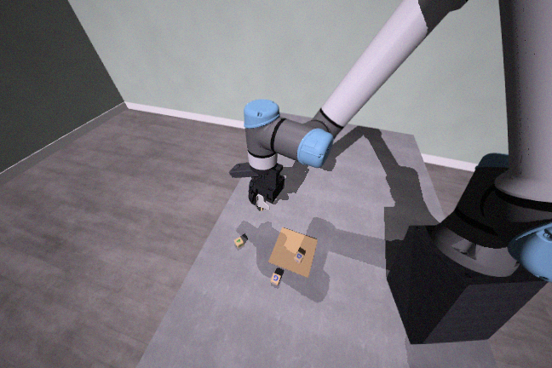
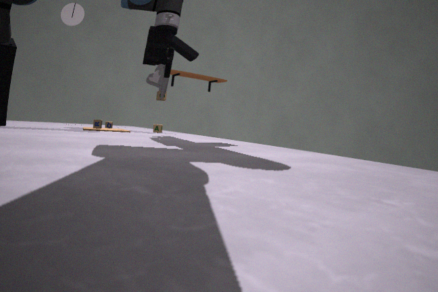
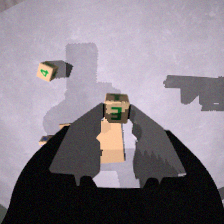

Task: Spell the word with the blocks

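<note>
My gripper point(image 1: 261, 208) point(image 2: 161, 93) point(image 3: 115, 105) is shut on a wooden block point(image 2: 159, 97) point(image 3: 116, 114), high above the table beyond the mat. A green E shows on one of its faces in the wrist view; its top letter is not readable. A block point(image 1: 299, 256) point(image 2: 96, 124) with a blue letter, D or O, stands on the tan mat point(image 1: 281, 255) point(image 2: 123, 130) point(image 3: 112, 150). A block point(image 1: 275, 278) point(image 2: 109, 124) with a blue G on top sits off the mat, close beside its edge. A block point(image 1: 239, 241) point(image 2: 157, 128) point(image 3: 47, 72) with green letters lies off the mat, near the table edge.
The grey table point(image 1: 329, 312) carries the mat and blocks. The robot's dark pedestal point(image 1: 450, 295) stands at the right in the top view. A wall shelf point(image 2: 199, 76) shows behind the gripper in the exterior view. The arm's shadow falls across the mat.
</note>
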Available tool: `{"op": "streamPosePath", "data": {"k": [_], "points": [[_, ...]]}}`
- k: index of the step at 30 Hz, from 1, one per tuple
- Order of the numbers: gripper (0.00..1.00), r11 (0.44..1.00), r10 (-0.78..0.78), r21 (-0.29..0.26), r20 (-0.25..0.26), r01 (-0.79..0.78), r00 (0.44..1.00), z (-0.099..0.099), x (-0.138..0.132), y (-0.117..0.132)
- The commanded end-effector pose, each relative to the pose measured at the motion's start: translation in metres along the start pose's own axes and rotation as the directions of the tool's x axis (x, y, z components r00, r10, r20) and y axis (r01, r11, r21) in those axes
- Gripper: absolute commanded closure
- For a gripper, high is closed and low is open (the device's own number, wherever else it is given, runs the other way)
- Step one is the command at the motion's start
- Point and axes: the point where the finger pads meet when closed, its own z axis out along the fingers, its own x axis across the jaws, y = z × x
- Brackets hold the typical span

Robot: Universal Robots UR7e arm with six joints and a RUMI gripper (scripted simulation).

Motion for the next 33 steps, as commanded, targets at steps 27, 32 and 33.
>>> {"op": "streamPosePath", "data": {"k": [27,32,33], "points": [[0.95,0.741,-0.671,0.003,0.0,0.671,0.741,0.006,-0.011,-0.001],[0.95,0.648,-0.761,0.003,-0.001,0.761,0.648,0.008,-0.013,-0.001],[0.95,0.629,-0.777,0.003,-0.001,0.777,0.629,0.008,-0.013,-0.001]]}}
